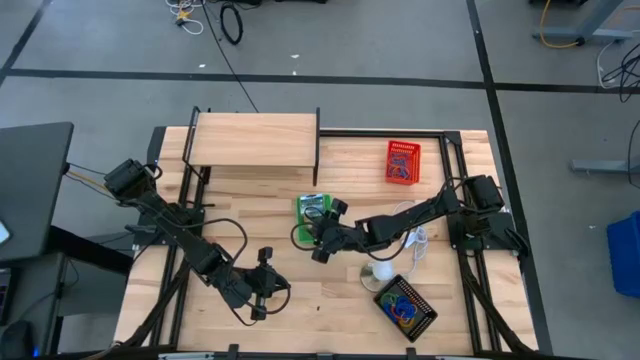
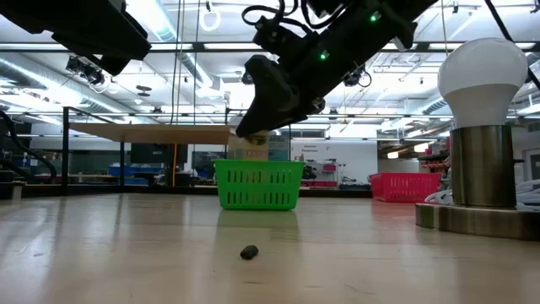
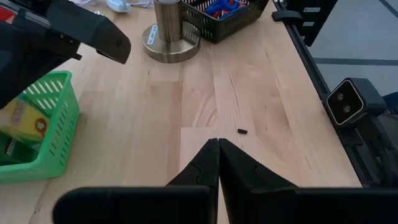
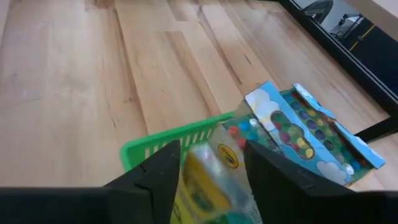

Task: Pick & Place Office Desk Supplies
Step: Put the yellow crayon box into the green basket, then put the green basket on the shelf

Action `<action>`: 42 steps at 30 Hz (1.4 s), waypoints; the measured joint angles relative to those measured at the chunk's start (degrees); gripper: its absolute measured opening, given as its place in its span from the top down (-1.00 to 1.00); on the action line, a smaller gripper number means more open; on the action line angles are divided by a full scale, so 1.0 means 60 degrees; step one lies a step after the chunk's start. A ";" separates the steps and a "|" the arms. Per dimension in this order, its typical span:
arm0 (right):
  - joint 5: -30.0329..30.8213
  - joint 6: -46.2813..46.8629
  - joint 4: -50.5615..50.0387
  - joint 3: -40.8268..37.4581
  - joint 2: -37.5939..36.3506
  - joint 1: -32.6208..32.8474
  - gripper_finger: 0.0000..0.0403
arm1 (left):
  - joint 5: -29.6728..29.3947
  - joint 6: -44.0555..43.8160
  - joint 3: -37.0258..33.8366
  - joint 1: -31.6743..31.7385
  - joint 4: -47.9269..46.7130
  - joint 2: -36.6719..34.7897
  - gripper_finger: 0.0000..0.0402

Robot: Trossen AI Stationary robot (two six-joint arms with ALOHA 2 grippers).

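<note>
Packet half-hidden between right jaws

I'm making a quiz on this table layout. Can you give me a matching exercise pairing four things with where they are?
Things:
1. green basket
2. red basket
3. black basket
4. left gripper

Places:
A. shut, over bare wood near the table's front
B. far right, beside the shelf
C. front right, holding coloured loops
D. mid-table, under the right gripper

Pairs: 1-D, 2-B, 3-C, 4-A

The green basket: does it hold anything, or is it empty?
Not empty. The green basket holds printed packets, and the right hand hangs open above it with a yellow packet between its fingers.
</note>
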 joint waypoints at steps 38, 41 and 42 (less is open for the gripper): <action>0.0470 -0.2736 -0.1515 0.0164 -0.1949 0.1406 0.18 | -0.0160 0.5554 0.0000 0.0007 0.1040 -0.4007 0.95; 0.0474 -0.2747 -0.1867 0.0164 -0.1949 0.1400 0.18 | 0.0380 0.5205 0.0007 0.0007 -0.0722 -0.5217 0.95; 0.0456 -0.2747 -0.2046 0.0164 -0.1949 0.1404 0.18 | 0.0530 0.4986 0.0007 0.0007 -0.1288 -0.5556 0.95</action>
